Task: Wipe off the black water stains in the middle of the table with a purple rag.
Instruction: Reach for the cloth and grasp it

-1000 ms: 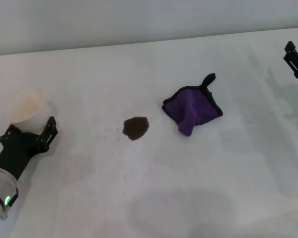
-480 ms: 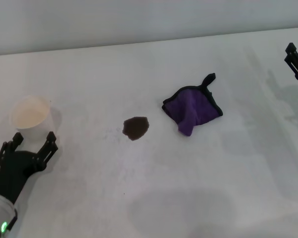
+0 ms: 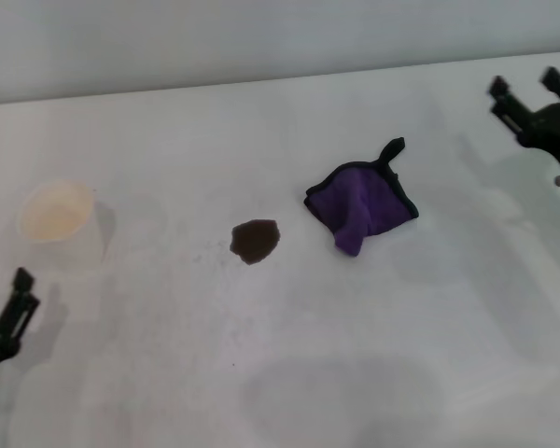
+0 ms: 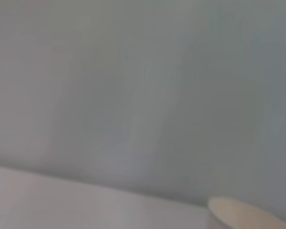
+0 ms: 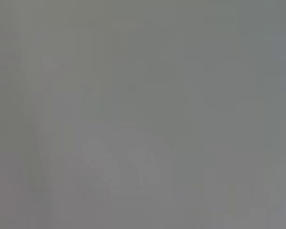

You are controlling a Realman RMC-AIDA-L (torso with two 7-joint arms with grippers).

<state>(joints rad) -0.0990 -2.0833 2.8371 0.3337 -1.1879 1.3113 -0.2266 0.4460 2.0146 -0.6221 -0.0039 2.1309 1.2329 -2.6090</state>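
The black water stain [image 3: 255,241] is a small dark blotch in the middle of the white table [image 3: 308,364]. The purple rag [image 3: 361,205] lies crumpled just right of it, its black loop pointing to the far side. My right gripper [image 3: 527,91] is open and empty above the table's far right, well to the right of the rag. My left gripper [image 3: 2,322] is open and empty at the near left edge of the head view, only partly in view. Neither wrist view shows the rag or the stain.
A pale paper cup [image 3: 56,213] stands upright at the left of the table, beyond my left gripper; its rim also shows in the left wrist view [image 4: 248,214]. A tiny dark speck [image 3: 231,365] lies nearer than the stain.
My left gripper has let go of the cup and drawn back toward the near left edge. My right gripper has moved left into the view, toward the rag.
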